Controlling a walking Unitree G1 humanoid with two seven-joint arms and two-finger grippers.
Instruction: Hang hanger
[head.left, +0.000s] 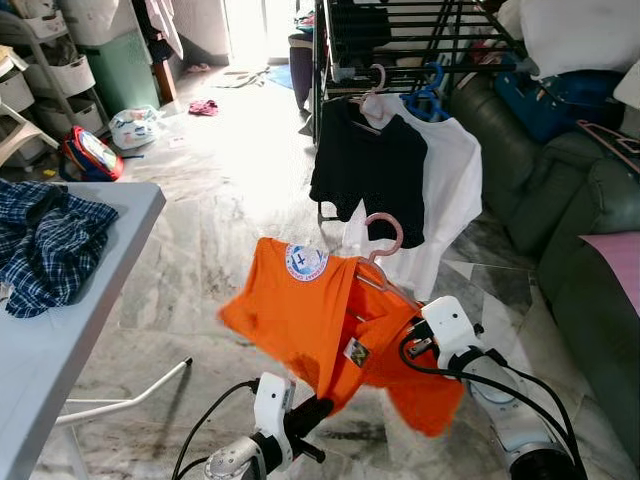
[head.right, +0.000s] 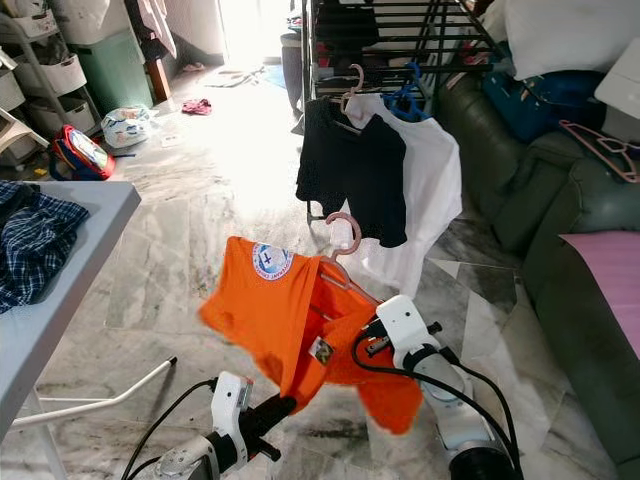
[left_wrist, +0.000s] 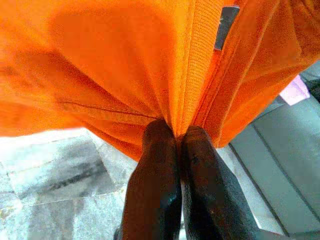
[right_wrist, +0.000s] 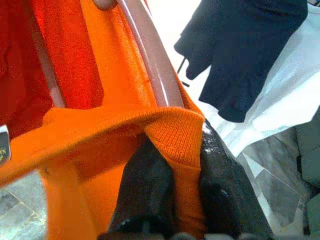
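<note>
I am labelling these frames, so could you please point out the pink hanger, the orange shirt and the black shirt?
Pink hanger (head.left: 388, 232): left eye view, on its hook.
Orange shirt (head.left: 290, 315): left eye view, on the chest below the round badge.
Black shirt (head.right: 350, 165): right eye view, on its front.

Pink hanger (head.left: 383, 243) upright, hook topmost; orange shirt (head.left: 300, 320) draped on it

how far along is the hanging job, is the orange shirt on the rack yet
Not yet. Done: the orange shirt looks threaded on its pink hanger. In hand: the left hand pinches the shirt's fabric, and the right hand is shut on its collar by the hanger. Left: hooking the hanger on the rack, where a black shirt and a white shirt hang.
</note>
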